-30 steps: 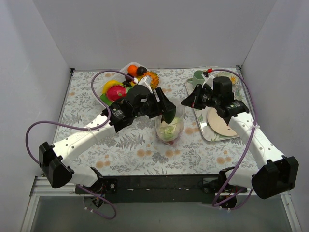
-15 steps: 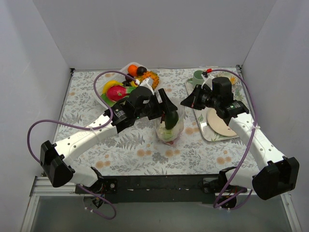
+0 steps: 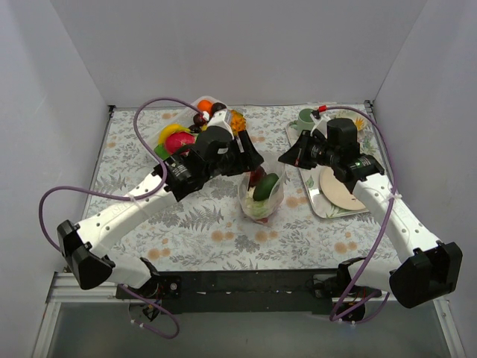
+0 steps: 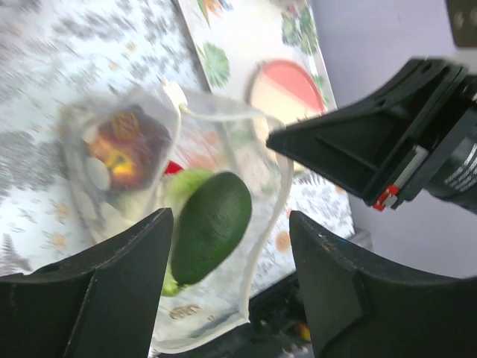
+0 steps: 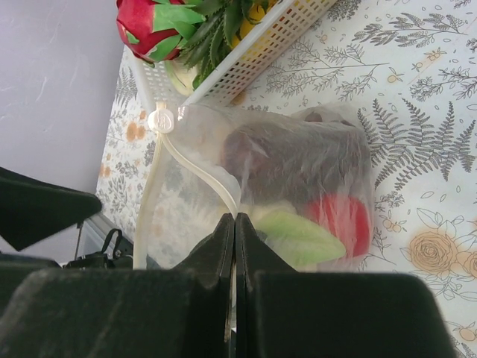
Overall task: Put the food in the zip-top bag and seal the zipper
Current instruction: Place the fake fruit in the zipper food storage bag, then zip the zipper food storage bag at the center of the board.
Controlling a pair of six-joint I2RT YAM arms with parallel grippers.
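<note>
Found the zip-top bag [image 3: 262,207] standing upright on the flowered cloth [image 3: 328,246], mouth upward, its rim pinched on the side towards the white tray [image 3: 319,201] by the right gripper [image 5: 235,224], jaws closed flat on the plastic right at the zipper [image 5: 195,173], evidently to hold the mouth wide and to stop the bag slumping. Found the left gripper [image 4: 229,220] hanging just above the bag's mouth, jaws spread wide and clasping nothing, over a dark green avocado-like fruit [image 4: 212,225] lying slantwise in the bag, seemingly touched by neither of the fingers [image 4: 112,291] (propped on the pieces under it, wholly below the rim). Made out lower in the bag, through the clear wall, a red round fruit [image 5: 343,220], a pale green leafy vegetable [image 5: 294,237] and a dark purple bunch [image 5: 298,153]. Noted more food in the white basket [image 5: 257,46] near the bag, behind it on the left arm's side, and a green cup [image 3: 306,117] on the tray, well apart from the bag. Judged the filling part-done and the zipper unsealed, slider [image 5: 160,119] parked at one end of the strip. Judged the next need: to bring the left gripper to the bag's rim before sealing, to avoid losing the thin plastic from a one-sided pinch.
</note>
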